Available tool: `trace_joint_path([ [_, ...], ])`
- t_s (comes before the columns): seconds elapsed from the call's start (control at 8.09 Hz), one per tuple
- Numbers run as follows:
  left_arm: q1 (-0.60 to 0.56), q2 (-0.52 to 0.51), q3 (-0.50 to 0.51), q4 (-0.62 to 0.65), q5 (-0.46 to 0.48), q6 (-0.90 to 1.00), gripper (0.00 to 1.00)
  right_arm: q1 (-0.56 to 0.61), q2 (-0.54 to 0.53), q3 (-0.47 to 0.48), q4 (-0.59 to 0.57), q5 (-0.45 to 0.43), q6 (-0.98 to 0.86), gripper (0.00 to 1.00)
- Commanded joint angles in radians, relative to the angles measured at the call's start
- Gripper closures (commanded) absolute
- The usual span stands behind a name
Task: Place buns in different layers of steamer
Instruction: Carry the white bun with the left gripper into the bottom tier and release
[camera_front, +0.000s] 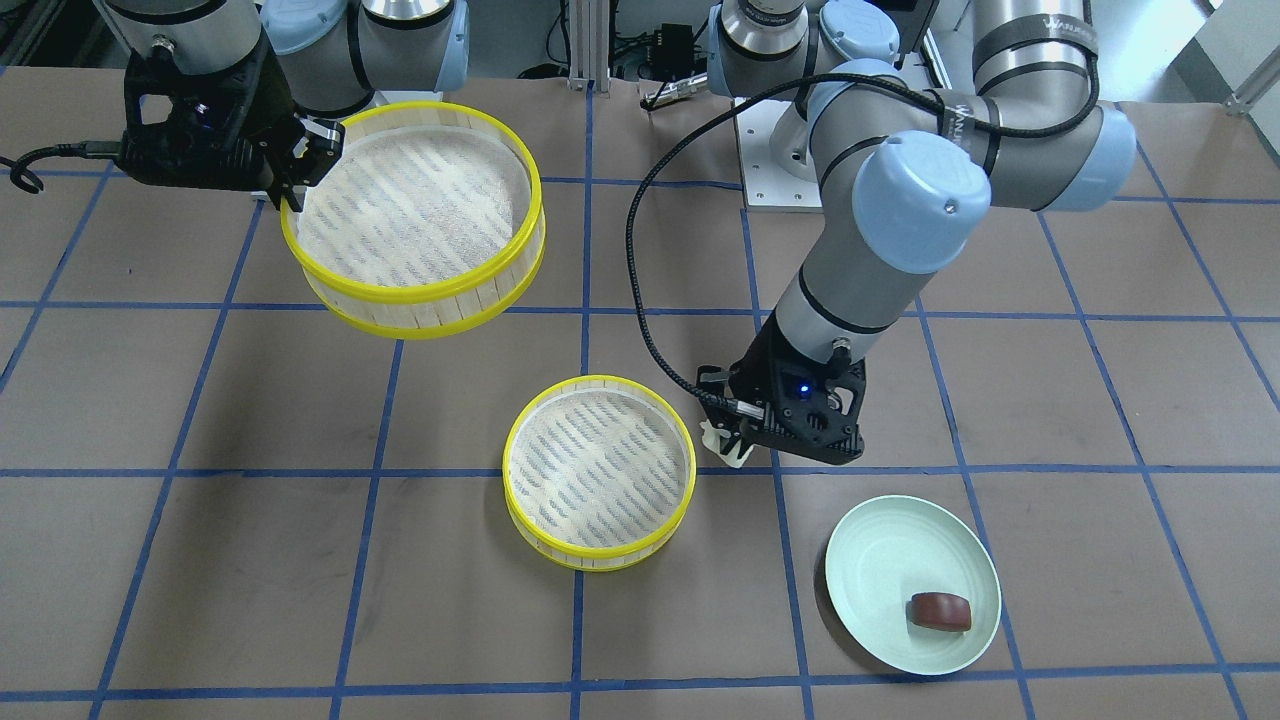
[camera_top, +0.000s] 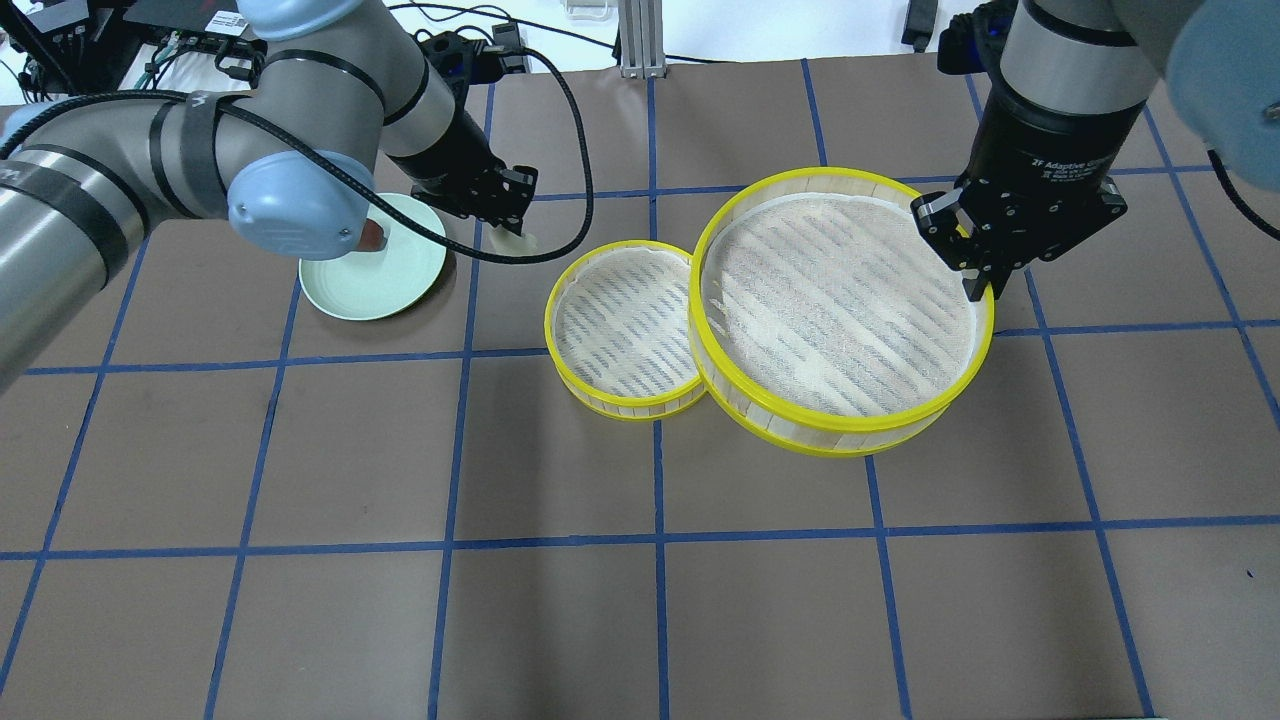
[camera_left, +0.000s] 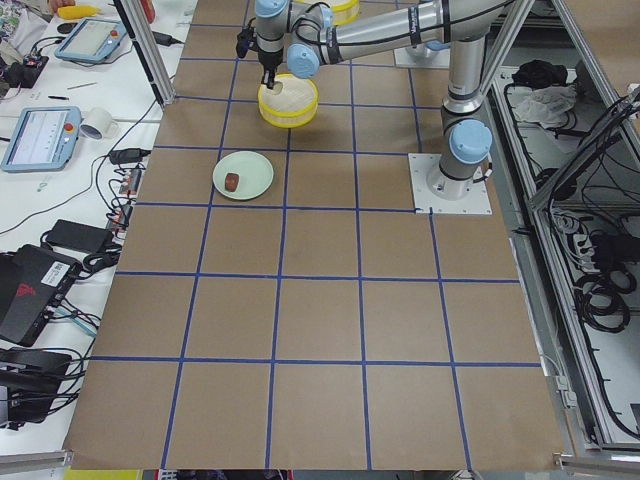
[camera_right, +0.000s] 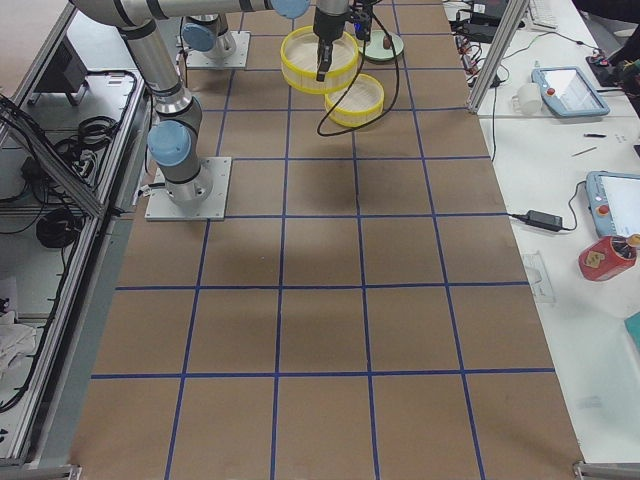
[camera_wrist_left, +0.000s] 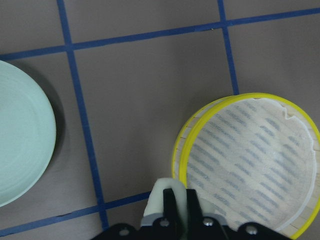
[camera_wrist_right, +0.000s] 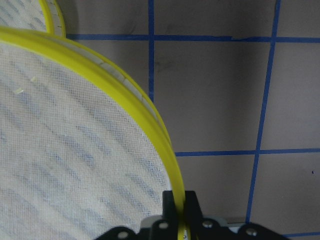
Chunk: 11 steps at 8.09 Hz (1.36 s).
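My left gripper (camera_front: 732, 440) is shut on the cream-white bun (camera_front: 720, 446) and holds it just beside the small-looking steamer tray (camera_front: 598, 485), which stands empty on the table. The bun (camera_wrist_left: 161, 197) shows between the fingers in the left wrist view, outside the tray's yellow rim (camera_wrist_left: 176, 150). My right gripper (camera_top: 978, 280) is shut on the rim of the second steamer tray (camera_top: 840, 300) and holds it raised and empty, to the side of the lower tray (camera_top: 625, 330). The dark reddish-brown bun (camera_front: 939, 611) lies on the pale green plate (camera_front: 885, 555).
The plate (camera_top: 360, 285) sits under my left arm in the overhead view. A black cable (camera_front: 640, 290) hangs from the left arm near the lower tray. Brown table with blue grid lines (camera_top: 655, 545) spreads toward the robot's side.
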Motion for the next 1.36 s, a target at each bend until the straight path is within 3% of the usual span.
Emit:
trace_joint_path([
  [0.0,-0.067,-0.065,-0.001,0.063,-0.01,-0.085,1.0,0.001,0.001,0.0,0.0,0.002,0.0,0.96],
  [0.25,-0.096,-0.125,-0.003,0.118,-0.075,-0.146,1.0,0.001,0.0,0.0,0.0,0.003,0.0,0.96],
  [0.49,-0.124,-0.174,-0.026,0.137,-0.073,-0.165,1.0,0.001,0.0,0.0,0.002,0.001,0.0,0.96],
  [0.62,-0.124,-0.177,-0.055,0.167,-0.068,-0.162,0.89,0.001,0.0,0.0,0.002,0.001,0.0,0.96],
  [0.74,-0.124,-0.179,-0.072,0.169,-0.068,-0.166,0.41,0.001,0.0,0.0,0.002,0.001,0.0,0.96],
  [0.87,-0.124,-0.177,-0.077,0.168,-0.07,-0.197,0.0,0.001,0.0,0.0,0.002,0.002,0.0,0.96],
  [1.24,-0.126,-0.153,-0.063,0.154,-0.071,-0.242,0.0,0.003,0.001,0.0,0.002,0.003,0.0,0.96],
])
